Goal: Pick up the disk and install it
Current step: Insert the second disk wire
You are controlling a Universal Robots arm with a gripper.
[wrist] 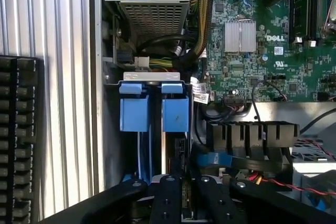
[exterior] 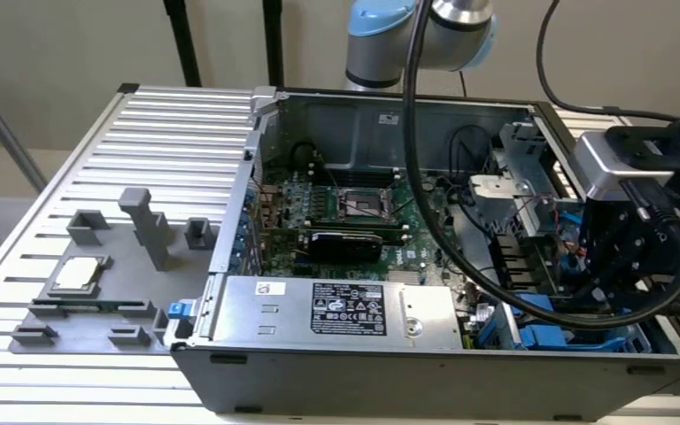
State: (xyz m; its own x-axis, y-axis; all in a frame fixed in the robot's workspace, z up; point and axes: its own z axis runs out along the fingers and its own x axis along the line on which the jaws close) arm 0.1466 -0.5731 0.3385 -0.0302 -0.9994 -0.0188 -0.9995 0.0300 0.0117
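Item 1. My pincer (exterior: 600,283): at the right edge of the exterior view, hanging low over the drive bay in the lower right corner of the open computer case (exterior: 435,367). In the wrist view its black linkages (wrist: 184,203) point straight at the bay. It is clamped.

Item 2. The disk (wrist: 175,113): standing on edge in the bay, in a blue carrier, in line with my pincer. A second blue carrier (wrist: 131,113) sits just beside it. In the exterior view the blue frames (exterior: 541,332) show at the lower right. I judge that the disk is in its slot or nearly so. Whether it is fully seated cannot be seen.

Item 3. Hazards: red wires (wrist: 294,184) and black cables (wrist: 157,40) close by the bay, and my own cable loop (exterior: 659,301).

Item 4. Bystanders: power-supply box (exterior: 328,310) at lower centre, motherboard (exterior: 352,204) at centre.

Handling note: I should stay square to the slot, push along the rails only and never sideways, and keep the wires out from under the carrier.
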